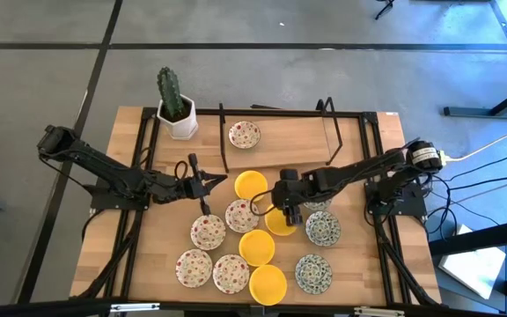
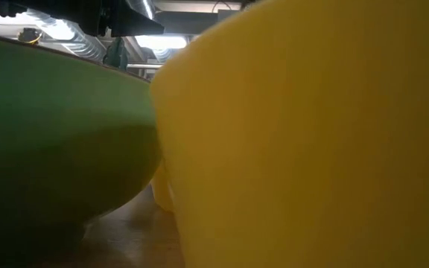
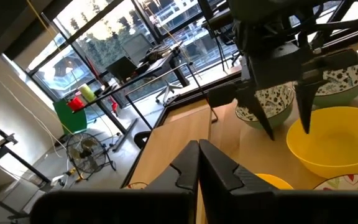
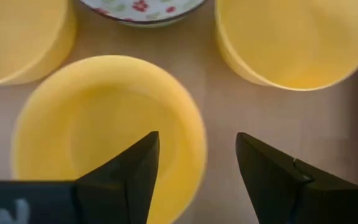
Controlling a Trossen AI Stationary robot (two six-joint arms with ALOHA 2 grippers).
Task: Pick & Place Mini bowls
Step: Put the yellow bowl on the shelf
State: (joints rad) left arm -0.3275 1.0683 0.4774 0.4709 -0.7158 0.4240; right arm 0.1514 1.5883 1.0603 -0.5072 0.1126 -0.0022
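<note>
Right gripper (image 4: 197, 168) hangs with fingers apart astride the rim of a yellow bowl (image 4: 92, 130) in the middle of the table (image 1: 359, 264), one finger inside, one outside. This looks like the grasp step; next it should lower and close on the rim, then lift. Left gripper (image 3: 197, 165) waits nearby, fingers together. Other bowls, yellow (image 1: 268, 283), red-speckled (image 1: 208, 232) and green-patterned (image 1: 312, 272), lie around, all empty. One speckled bowl (image 1: 244, 135) sits alone near a potted cactus (image 1: 174, 101)

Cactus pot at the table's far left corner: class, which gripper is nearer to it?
Left. The left gripper sits a little in front of the cactus pot, toward the table's middle; the right gripper hangs farther right, over a yellow bowl.
</note>
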